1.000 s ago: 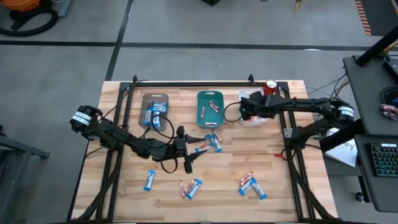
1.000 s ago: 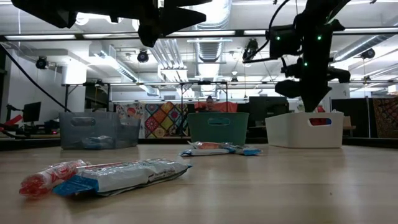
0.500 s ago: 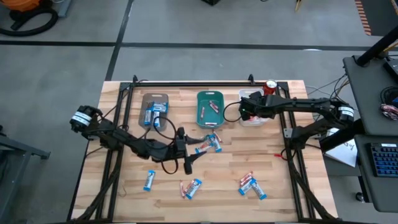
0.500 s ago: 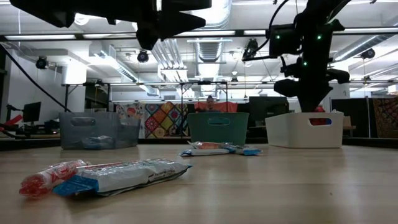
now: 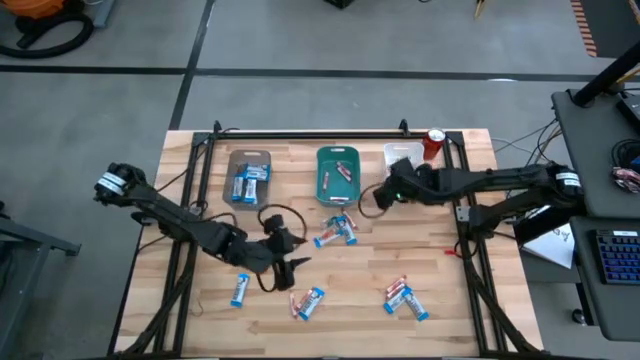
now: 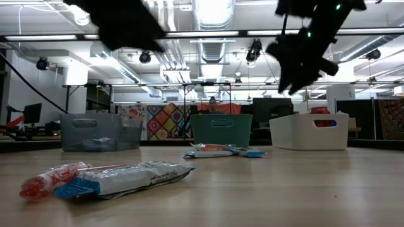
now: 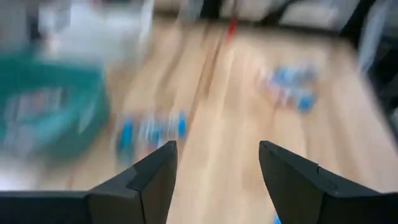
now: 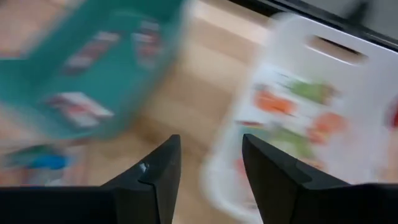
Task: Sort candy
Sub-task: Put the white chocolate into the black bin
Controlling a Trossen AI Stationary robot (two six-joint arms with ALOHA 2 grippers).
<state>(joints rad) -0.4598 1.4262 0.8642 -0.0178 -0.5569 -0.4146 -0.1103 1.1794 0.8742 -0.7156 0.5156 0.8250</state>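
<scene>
Between picks: both end effectors, left (image 7: 214, 180) and right (image 8: 208, 174), gape empty; next, grab loose candy (image 5: 335, 231) off the tabletop (image 5: 440, 290).

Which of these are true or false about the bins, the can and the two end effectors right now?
1. The teal bin sits between the brown bin and the white bin. True.
2. The right end effector holds a blue bar. False: its open jaws are empty.
3. The red can stands at the table's far right corner. True.
4. The white bin is empty. False: the right wrist view shows orange and green candy inside.
5. The left end effector is open. True.
6. No candy is left on the table. False: several pieces lie loose.
</scene>
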